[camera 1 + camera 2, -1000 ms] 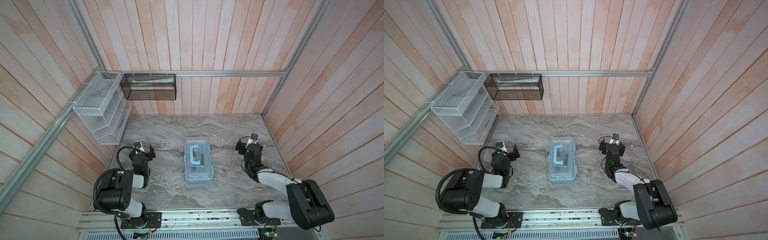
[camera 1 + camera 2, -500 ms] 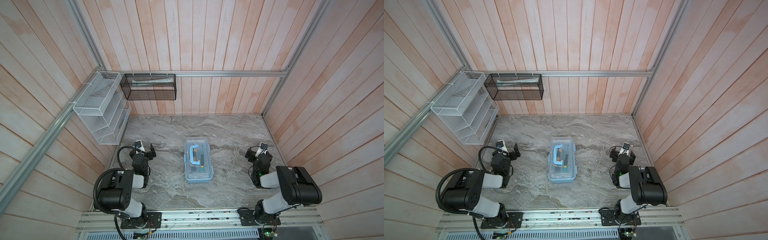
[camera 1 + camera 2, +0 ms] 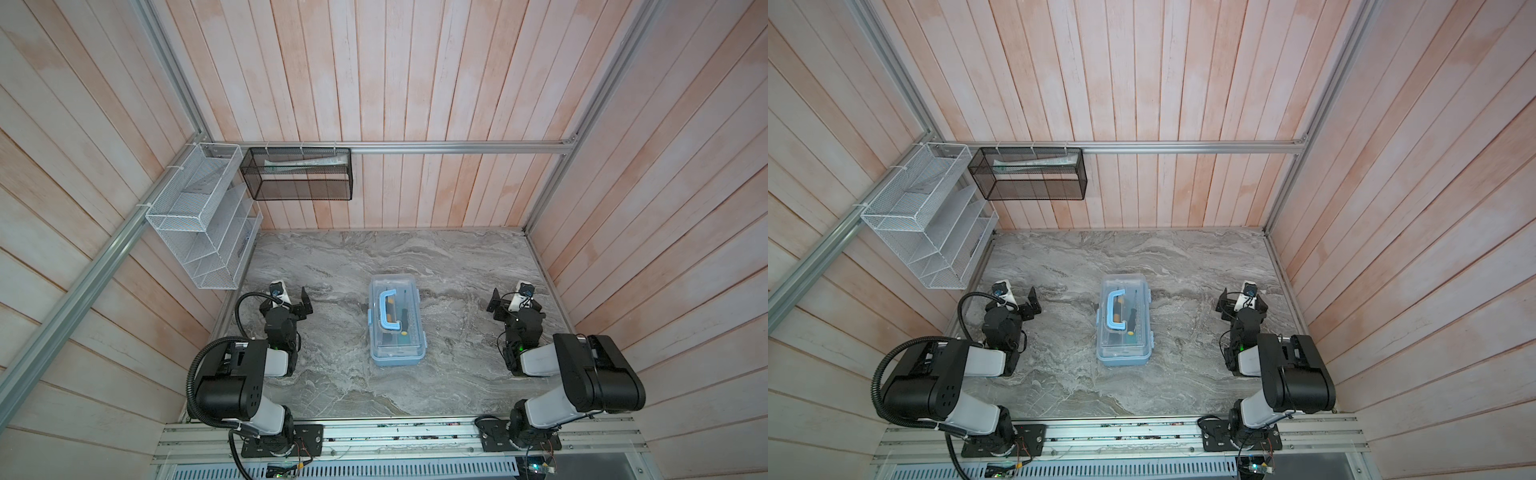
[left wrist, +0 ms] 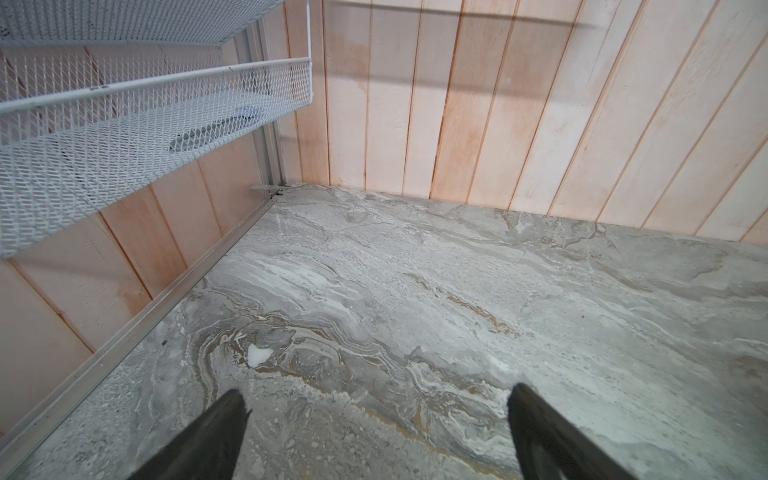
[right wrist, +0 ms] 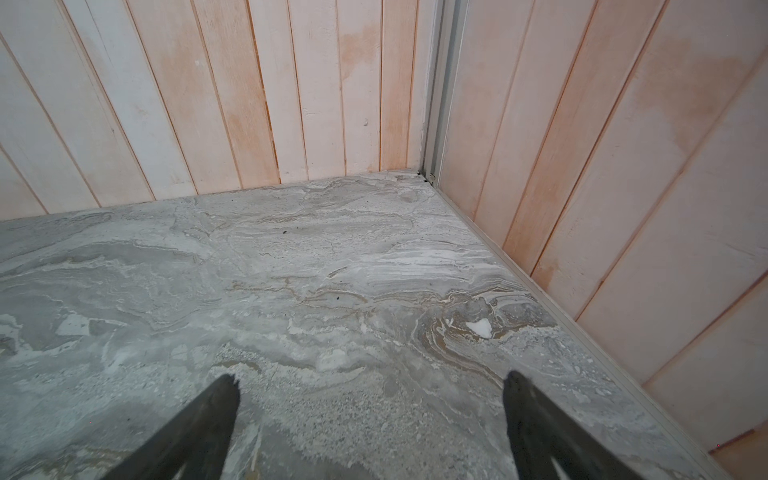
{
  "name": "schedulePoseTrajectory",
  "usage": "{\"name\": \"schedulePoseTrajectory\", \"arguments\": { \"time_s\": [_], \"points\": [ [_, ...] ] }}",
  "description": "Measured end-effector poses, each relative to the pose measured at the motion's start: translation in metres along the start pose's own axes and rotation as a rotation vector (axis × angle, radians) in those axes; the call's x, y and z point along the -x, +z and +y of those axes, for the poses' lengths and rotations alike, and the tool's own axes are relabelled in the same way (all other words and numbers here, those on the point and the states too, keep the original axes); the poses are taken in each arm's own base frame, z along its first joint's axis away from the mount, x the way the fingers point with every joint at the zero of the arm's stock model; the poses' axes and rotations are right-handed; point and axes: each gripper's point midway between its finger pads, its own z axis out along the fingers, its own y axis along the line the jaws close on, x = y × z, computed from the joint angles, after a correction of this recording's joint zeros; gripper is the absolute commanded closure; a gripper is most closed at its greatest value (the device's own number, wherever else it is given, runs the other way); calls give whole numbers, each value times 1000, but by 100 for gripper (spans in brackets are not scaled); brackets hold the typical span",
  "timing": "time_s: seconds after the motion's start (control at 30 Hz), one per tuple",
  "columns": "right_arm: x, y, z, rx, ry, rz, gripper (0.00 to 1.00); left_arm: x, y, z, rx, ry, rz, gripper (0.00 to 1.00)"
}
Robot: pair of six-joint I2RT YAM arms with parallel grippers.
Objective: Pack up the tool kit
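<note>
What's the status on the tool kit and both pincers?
Left pincer open, empty. Right pincer open, empty. Tool kit between them, closed, untouched. Nothing in the way.

The right arm (image 3: 590, 374) pulled in and folded up over its base at the near right; a second before, its forearm had been stretched out raised above the surface (image 3: 453, 266). The right tool (image 3: 515, 303) shifted a little to the right and nearer, ending up close beside the right wall (image 3: 623, 270).
</note>
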Motion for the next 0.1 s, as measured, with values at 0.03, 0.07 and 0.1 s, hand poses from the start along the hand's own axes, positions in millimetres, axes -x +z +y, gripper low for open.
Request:
{"name": "schedulePoseTrajectory", "arguments": {
  "time_s": [0.03, 0.07, 0.1],
  "points": [
    [0, 0, 0, 2, 0, 1, 2, 0, 0, 0, -1, 0, 0, 0],
    [-1, 0, 0, 2, 0, 2, 2, 0, 0, 0, -1, 0, 0, 0],
    [-1, 0, 0, 3, -1, 4, 2, 0, 0, 0, -1, 0, 0, 0]
  ]
}}
